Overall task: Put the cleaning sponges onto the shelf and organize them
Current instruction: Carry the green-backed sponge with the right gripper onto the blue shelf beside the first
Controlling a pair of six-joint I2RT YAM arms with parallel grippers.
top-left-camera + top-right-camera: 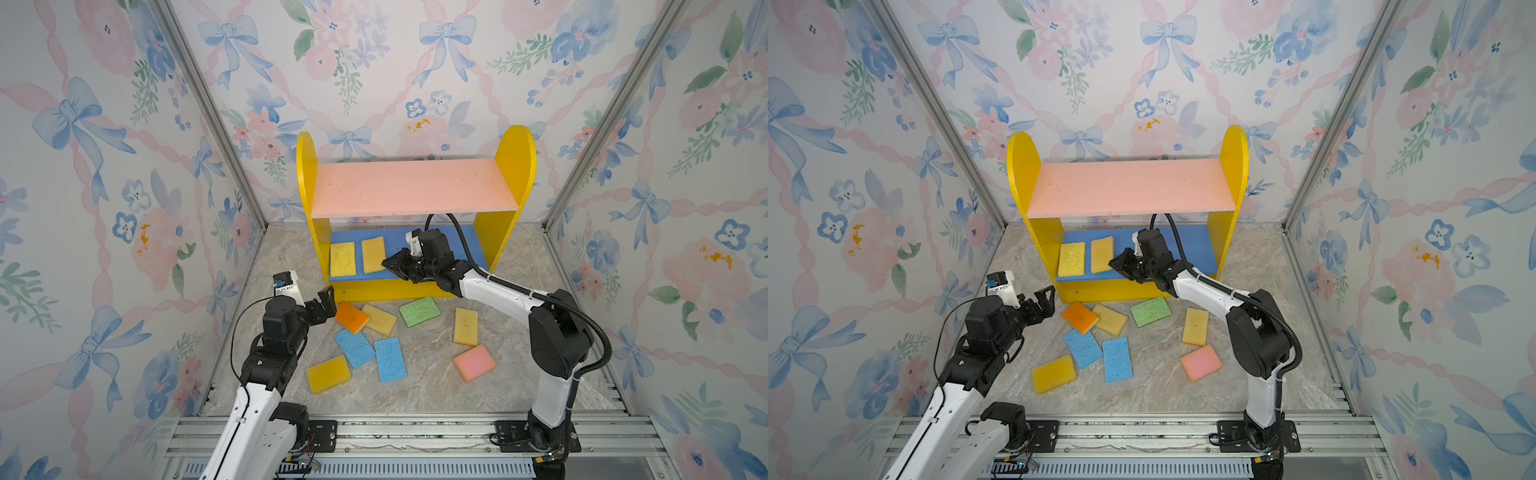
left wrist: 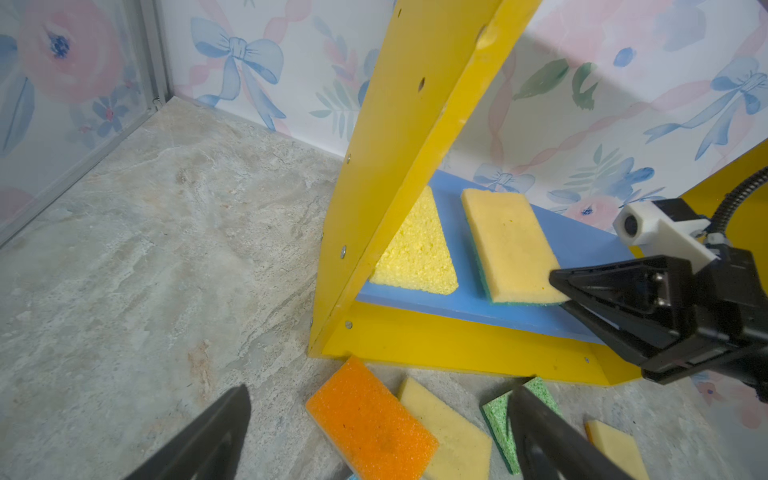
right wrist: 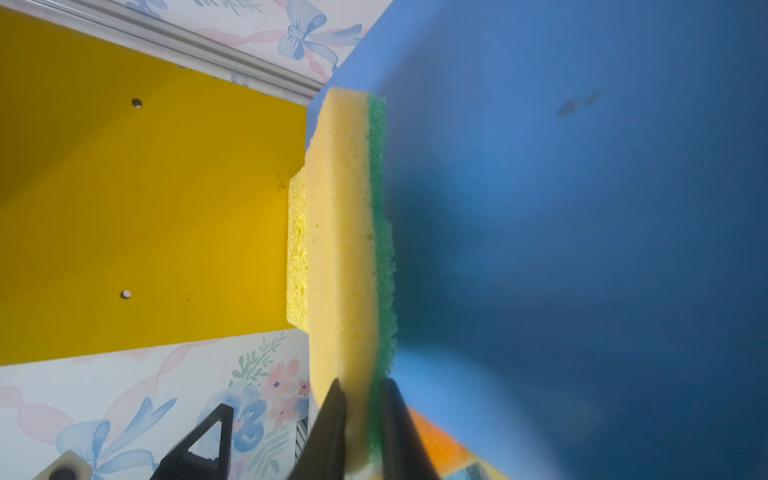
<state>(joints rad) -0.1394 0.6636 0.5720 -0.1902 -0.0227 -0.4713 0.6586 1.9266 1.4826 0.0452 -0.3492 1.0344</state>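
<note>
Only the wrist views show the tan sponge's (image 3: 340, 249) green backing (image 3: 380, 249), nipped in the right gripper's (image 3: 361, 388) narrow jaws.
On the shelf's (image 1: 505, 174) blue board (image 1: 461, 245) it lies beside a yellow sponge (image 1: 343, 259); eight more sponges (image 1: 419, 311) lie before the shelf, by the left gripper's (image 1: 329, 301) wide, empty jaws.

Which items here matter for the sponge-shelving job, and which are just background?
Job: shelf; yellow sponge and green-backed sponge on its blue board, the second pinched by the right gripper; loose sponges on the table: orange, green, pink, two blue, three yellowish; open left gripper.
Background: flowered walls; metal rail; cable.
</note>
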